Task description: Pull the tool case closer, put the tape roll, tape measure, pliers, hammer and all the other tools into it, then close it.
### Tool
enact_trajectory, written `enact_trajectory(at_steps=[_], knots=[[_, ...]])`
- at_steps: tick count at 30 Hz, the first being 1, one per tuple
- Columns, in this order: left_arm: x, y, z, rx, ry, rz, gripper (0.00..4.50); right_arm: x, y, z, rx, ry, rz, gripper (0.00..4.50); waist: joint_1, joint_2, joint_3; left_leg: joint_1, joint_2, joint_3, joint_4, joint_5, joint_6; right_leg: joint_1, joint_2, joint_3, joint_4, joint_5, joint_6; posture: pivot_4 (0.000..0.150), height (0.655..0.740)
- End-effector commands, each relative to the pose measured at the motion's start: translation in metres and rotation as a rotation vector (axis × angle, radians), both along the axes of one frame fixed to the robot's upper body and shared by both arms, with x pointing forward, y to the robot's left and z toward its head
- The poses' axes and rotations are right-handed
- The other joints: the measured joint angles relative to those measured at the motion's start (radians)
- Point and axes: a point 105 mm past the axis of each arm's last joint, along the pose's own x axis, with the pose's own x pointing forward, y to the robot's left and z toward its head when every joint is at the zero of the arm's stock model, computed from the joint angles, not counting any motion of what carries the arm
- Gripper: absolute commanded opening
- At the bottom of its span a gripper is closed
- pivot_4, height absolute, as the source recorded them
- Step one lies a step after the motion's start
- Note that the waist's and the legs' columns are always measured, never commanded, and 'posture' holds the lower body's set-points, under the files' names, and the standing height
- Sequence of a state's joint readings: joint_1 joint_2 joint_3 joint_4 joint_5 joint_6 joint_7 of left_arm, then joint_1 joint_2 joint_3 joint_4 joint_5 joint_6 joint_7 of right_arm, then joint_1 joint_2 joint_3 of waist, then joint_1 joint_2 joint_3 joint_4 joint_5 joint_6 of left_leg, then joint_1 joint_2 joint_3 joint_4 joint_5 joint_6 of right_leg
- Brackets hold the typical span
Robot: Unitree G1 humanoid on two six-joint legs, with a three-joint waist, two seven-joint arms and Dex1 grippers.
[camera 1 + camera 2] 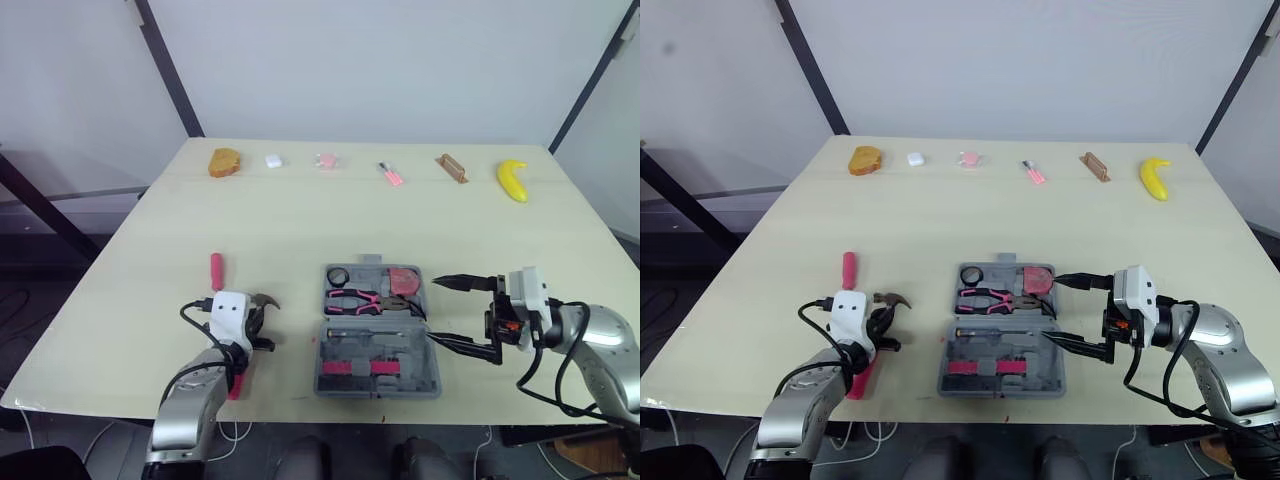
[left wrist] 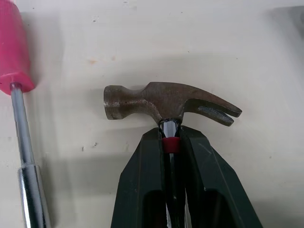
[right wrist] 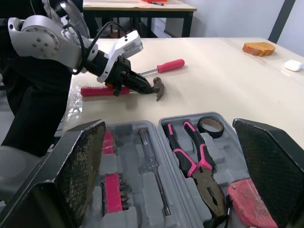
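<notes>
An open tool case sits on a table, near its front edge. The left gripper pinches the hammer by its neck, just under the steel head. Both fingers press tight on the red collar, and the head sits crosswise just past their tips. It is on or barely above the table; I cannot tell which. The hammer is left of the case and apart from it, and its handle runs back beneath the wrist.

The likely risk is the grip, which sits at one end of the hammer. On lifting, the long handle may swing or twist in the pinch, and the hammer may slip out. A screwdriver lies just beside the hammer, on the side away from the case, where the trailing handle could catch and drag it.

The right gripper hovers at the case's right edge with fingers spread wide, holding nothing. Its near finger seems to reach over the rim and could nudge the case. Tape roll, pliers and tape measure already lie inside.
</notes>
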State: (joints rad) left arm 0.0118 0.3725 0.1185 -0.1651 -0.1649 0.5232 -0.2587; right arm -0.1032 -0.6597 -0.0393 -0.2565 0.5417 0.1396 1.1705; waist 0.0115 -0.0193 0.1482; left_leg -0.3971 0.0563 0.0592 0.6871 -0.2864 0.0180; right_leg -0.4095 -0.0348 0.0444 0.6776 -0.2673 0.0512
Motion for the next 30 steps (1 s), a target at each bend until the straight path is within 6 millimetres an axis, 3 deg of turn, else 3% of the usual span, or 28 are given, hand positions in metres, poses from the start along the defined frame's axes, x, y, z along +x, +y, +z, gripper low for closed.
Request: enact_trajectory(at_steps=[1, 4, 11, 16, 30], knots=[[0.003, 0.004, 0.033, 0.032, -0.083, -0.067, 0.05, -0.003, -0.001, 0.012, 0.043, -0.040, 0.010, 4.50, 0.000, -0.001, 0.001, 0.000, 0.000, 0.000, 0.000, 0.000, 0.000, 0.000, 0.000, 0.000, 0.000, 0.000, 0.000, 0.150, 0.7400], [0.003, 0.003, 0.051, 0.079, -0.092, -0.186, 0.05, -0.003, -0.001, 0.016, 0.062, -0.043, 0.021, 4.50, 0.000, -0.001, 0.001, 0.000, 0.000, 0.000, 0.000, 0.000, 0.000, 0.000, 0.000, 0.000, 0.000, 0.000, 0.000, 0.150, 0.7400], [0.005, -0.032, 0.090, 0.189, -0.094, -0.584, 0.05, -0.010, -0.015, 0.010, 0.035, -0.003, 0.027, 4.50, 0.006, -0.002, 0.002, -0.001, 0.000, 0.002, 0.000, 0.000, 0.000, 0.000, -0.001, -0.001, -0.002, 0.000, 0.000, 0.150, 0.7400], [0.017, -0.052, 0.101, 0.227, -0.062, -0.675, 0.05, -0.010, -0.020, 0.011, 0.027, -0.014, 0.005, 4.50, -0.001, -0.002, 0.002, -0.001, 0.000, 0.003, 0.000, 0.000, 0.000, 0.000, 0.001, -0.001, -0.001, 0.000, 0.000, 0.150, 0.7400], [0.011, -0.161, 0.107, 0.257, 0.056, -1.117, 0.05, -0.015, -0.034, 0.006, 0.014, -0.029, -0.096, 4.50, 0.002, -0.003, 0.003, -0.002, 0.000, 0.003, 0.000, 0.000, 0.000, 0.000, 0.002, 0.000, -0.002, 0.000, 0.000, 0.150, 0.7400]])
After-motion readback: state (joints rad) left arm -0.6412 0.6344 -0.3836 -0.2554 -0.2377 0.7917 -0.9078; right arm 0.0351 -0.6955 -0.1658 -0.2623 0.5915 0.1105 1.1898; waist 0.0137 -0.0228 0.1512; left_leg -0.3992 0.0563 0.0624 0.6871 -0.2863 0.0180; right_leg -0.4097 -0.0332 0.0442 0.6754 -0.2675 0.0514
